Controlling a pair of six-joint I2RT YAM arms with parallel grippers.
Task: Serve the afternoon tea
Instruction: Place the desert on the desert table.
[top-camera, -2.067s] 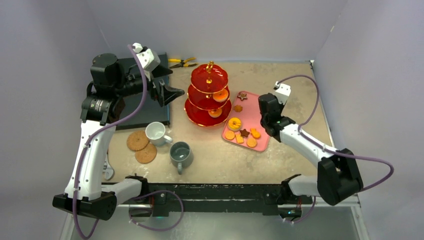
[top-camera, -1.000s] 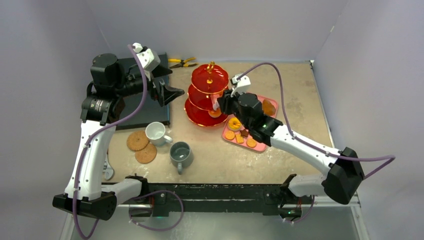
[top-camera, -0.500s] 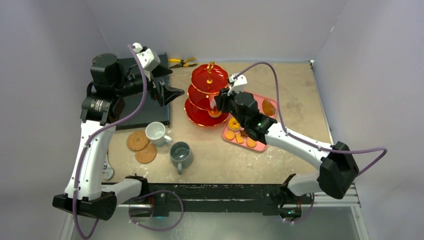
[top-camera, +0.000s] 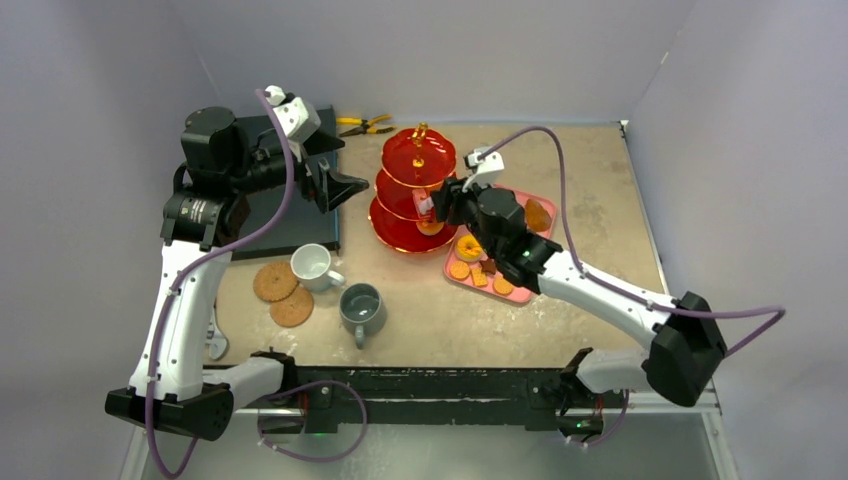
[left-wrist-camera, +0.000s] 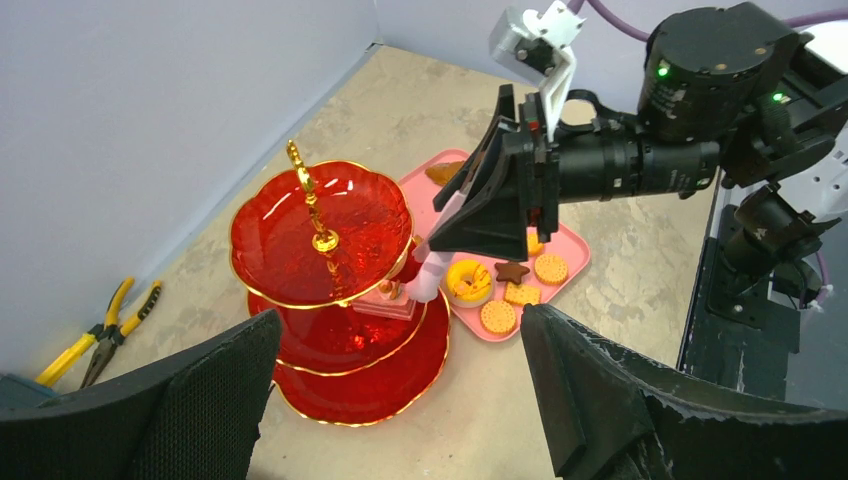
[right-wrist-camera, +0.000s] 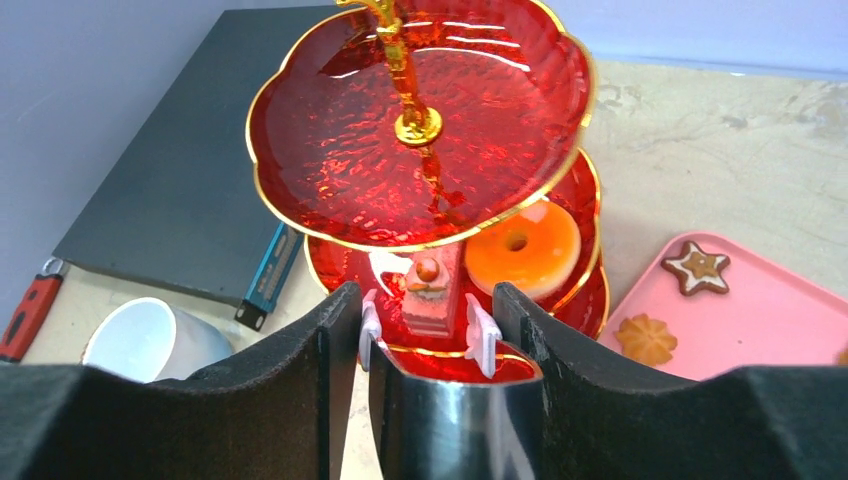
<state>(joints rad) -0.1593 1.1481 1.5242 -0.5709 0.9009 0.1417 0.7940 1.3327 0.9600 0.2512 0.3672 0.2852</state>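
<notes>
The red three-tier stand (top-camera: 418, 190) with gold handle stands mid-table. My right gripper (top-camera: 432, 208) is at its middle tier, jaws open on either side of a pink cake slice (right-wrist-camera: 430, 293), with a gap on each side. The slice sits on that tier beside an orange doughnut (right-wrist-camera: 522, 247). The pink tray (right-wrist-camera: 770, 320) right of the stand holds several biscuits (top-camera: 480, 270) and a yellow doughnut (left-wrist-camera: 468, 282). My left gripper (top-camera: 345, 190) is open and empty, held high left of the stand. The white mug (top-camera: 312, 264), grey mug (top-camera: 361, 306) and two cork coasters (top-camera: 283, 293) lie front left.
A dark slab (top-camera: 290, 225) lies at the back left under my left arm. Yellow-handled pliers (top-camera: 365, 125) lie by the back wall. My right arm reaches across the pink tray's near side.
My right gripper has swung from over the pink tray to the stand's middle tier, and the pink cake slice now rests there. My left arm has not moved.
</notes>
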